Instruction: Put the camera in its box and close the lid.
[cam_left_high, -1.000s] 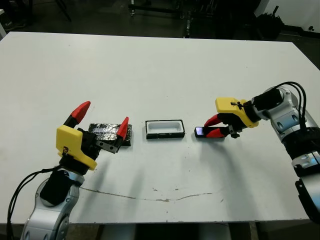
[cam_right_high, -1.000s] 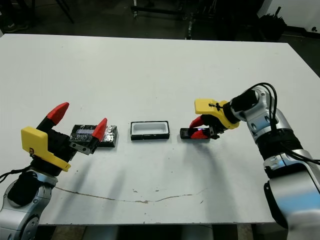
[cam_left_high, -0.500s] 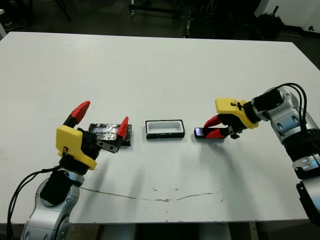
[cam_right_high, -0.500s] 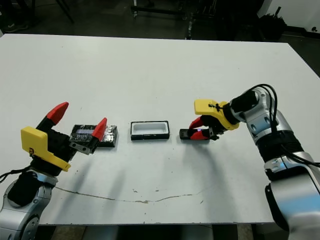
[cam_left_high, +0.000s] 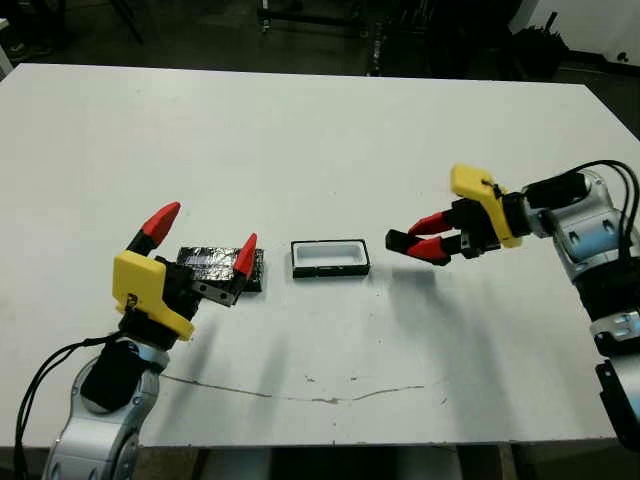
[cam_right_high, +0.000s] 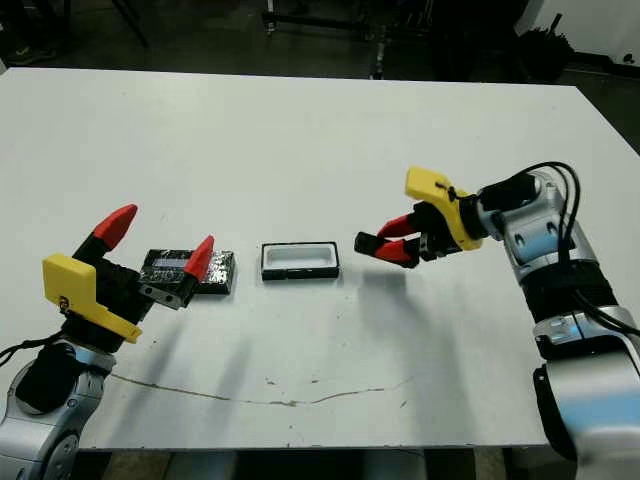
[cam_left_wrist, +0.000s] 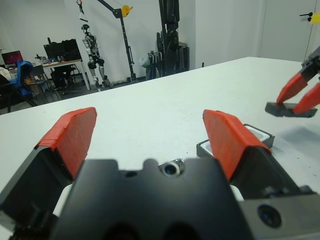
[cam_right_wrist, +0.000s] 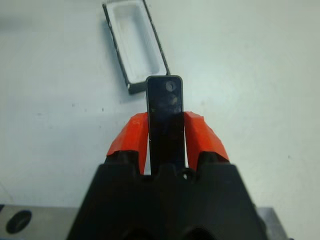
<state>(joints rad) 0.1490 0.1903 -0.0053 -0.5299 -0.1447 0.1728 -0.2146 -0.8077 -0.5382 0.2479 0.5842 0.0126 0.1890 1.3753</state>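
While the left gripper (cam_left_high: 205, 236) hovers with its red fingers spread wide above the lid (cam_left_high: 212, 264), the right gripper (cam_left_high: 428, 237) pinches the camera (cam_left_high: 403, 241) between its two red fingertips, holding it clear of the white table (cam_left_high: 320, 130) just to the right of the box (cam_left_high: 330, 257). The box sits open near the table's middle, its white inside showing, with nothing in it. The lid lies flat to the box's left, close beside it, its mottled silver top facing up. A faint crack line (cam_left_high: 300, 390) runs across the table nearer the robot.
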